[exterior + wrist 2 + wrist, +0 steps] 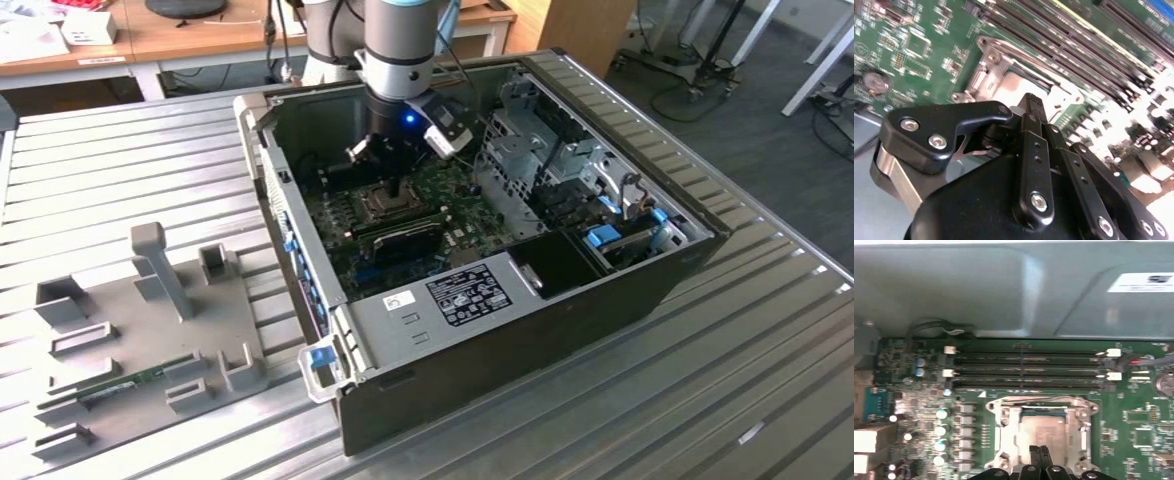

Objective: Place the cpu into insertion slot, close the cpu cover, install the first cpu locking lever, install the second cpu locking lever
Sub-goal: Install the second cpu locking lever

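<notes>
Exterior view: on the ribbed metal table [120, 150] lies the open black computer case [534, 330]; at twelve o'clock inside, the black tool [396, 190] hangs over the silver-framed square insertion slot [1041, 432]. The silver-grey square cpu [1046, 427] sits seated, silver frame cpu cover [1004, 425] down. Tool fingers [1040, 457] are pressed together, holding nothing. Lever work seems in hand, calling for fine lateral alignment.

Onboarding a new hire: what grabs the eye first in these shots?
The open computer case on the ribbed metal table, with the arm reaching in. Its gripper sits right over the cpu cover, lying flat over the cpu beside the long memory slots.
</notes>
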`<state>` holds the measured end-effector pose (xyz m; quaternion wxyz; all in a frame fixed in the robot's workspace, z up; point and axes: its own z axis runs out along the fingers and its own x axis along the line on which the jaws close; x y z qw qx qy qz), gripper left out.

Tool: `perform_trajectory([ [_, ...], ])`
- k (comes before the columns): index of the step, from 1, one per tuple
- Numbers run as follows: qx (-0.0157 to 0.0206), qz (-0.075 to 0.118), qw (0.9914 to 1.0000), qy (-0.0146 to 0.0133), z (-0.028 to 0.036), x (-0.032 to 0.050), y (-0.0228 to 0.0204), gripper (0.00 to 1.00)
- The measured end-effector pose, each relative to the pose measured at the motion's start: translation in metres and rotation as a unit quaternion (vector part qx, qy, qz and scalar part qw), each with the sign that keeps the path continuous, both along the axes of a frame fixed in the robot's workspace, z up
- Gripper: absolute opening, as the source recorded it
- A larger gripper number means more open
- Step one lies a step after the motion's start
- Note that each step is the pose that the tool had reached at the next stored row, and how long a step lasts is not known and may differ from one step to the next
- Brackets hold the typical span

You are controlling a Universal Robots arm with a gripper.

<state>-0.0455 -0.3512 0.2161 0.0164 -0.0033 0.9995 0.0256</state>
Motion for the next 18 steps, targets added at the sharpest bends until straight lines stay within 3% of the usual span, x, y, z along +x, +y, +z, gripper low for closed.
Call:
perform_trajectory([
  [3,0.0,0.0,1.0,0.0,0.0008,0.004,-0.0001,0.1],
  [8,0.0,0.0,1.0,0.0001,0.0099,0.0041,0.0,0.1],
  [18,0.0001,0.0,1.0,0.0,0.0101,0.0041,0.0,0.1],
])
